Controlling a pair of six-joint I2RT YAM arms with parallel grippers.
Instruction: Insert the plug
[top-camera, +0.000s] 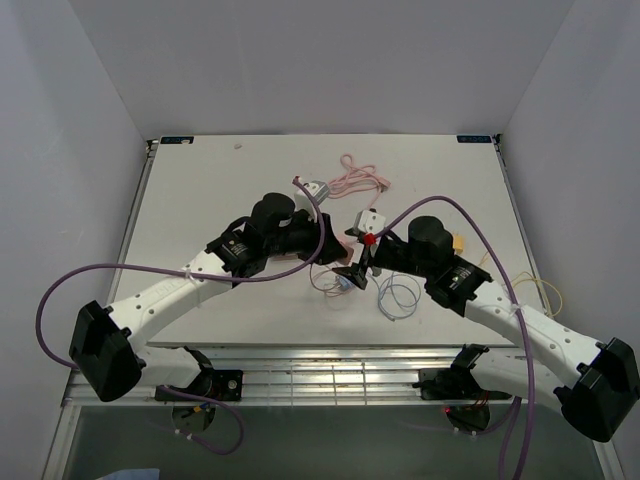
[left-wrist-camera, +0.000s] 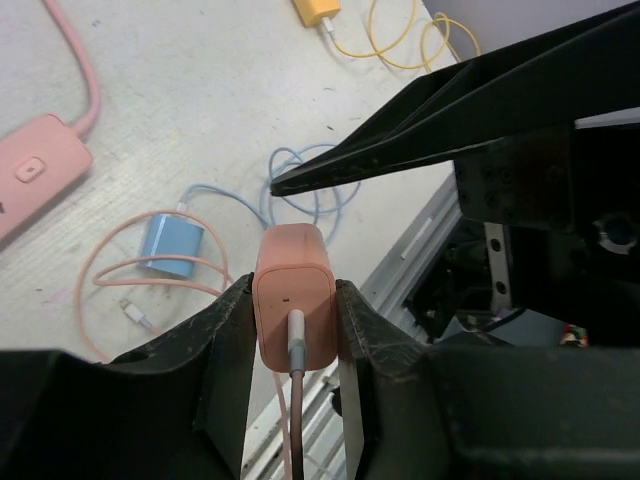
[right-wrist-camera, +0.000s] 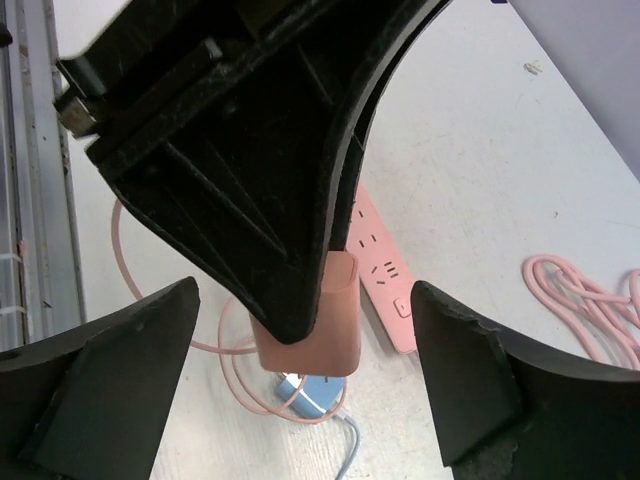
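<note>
Left gripper (left-wrist-camera: 293, 292) pinching a salmon-pink rectangular plastic plug adapter (left-wrist-camera: 293, 312) by its two broad sides, one black finger pressed against each side. A pale cable leaves the adapter's near face and runs back between the fingers. The right gripper (right-wrist-camera: 305, 290) is spread wide and holds nothing. In its wrist view the left gripper and the pinched adapter (right-wrist-camera: 322, 335) lie between its two fingers, touching neither. From the left wrist, one long black finger (left-wrist-camera: 420, 120) of the right gripper crosses above and to the right of the adapter, with a clear gap. Ahead and left of the left gripper, a flat pink plastic power strip (left-wrist-camera: 35, 170) lies on the white table (top-camera: 220, 180); the adapter is held apart from it, not seated in any socket. Seen from the right gripper, the strip (right-wrist-camera: 385, 275) lies just beyond the adapter, sockets facing up. A small light-blue adapter (left-wrist-camera: 172, 245) with a thin blue cable and a loop of pink cable rests on the table beneath the adapter. A yellow adapter (left-wrist-camera: 317, 10) with a coiled yellow cable (left-wrist-camera: 400, 40) lies farther ahead. Overhead, both grippers meet near the table's centre.
</note>
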